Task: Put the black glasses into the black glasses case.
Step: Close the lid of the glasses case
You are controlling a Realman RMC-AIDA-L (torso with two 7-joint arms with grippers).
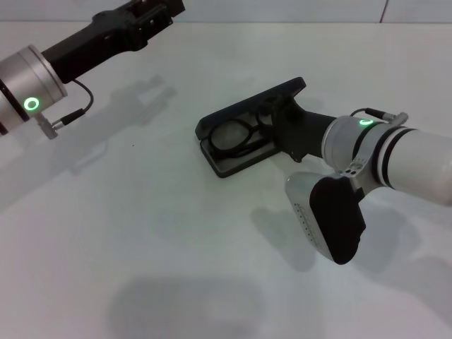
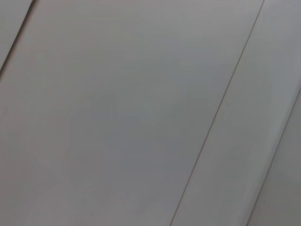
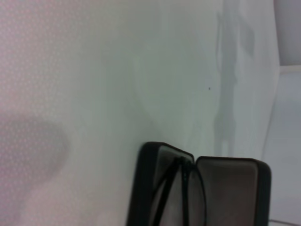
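Observation:
The black glasses case [image 1: 227,169] lies open in the middle of the white table, its lid [image 1: 244,107] tilted up on the far side. The black glasses [image 1: 232,136] rest in its grey-lined tray, one lens showing at the case's left end. My right gripper [image 1: 277,121] reaches over the right end of the case, right at the glasses. In the right wrist view the open case [image 3: 235,183] and the glasses' thin frame [image 3: 181,186] show close up. My left gripper [image 1: 148,15] is held high at the far left, away from the case.
The white table [image 1: 141,233] spreads around the case. My right arm's white and black wrist [image 1: 332,212] hangs over the table at the right. The left wrist view shows only a plain grey panelled surface [image 2: 141,113].

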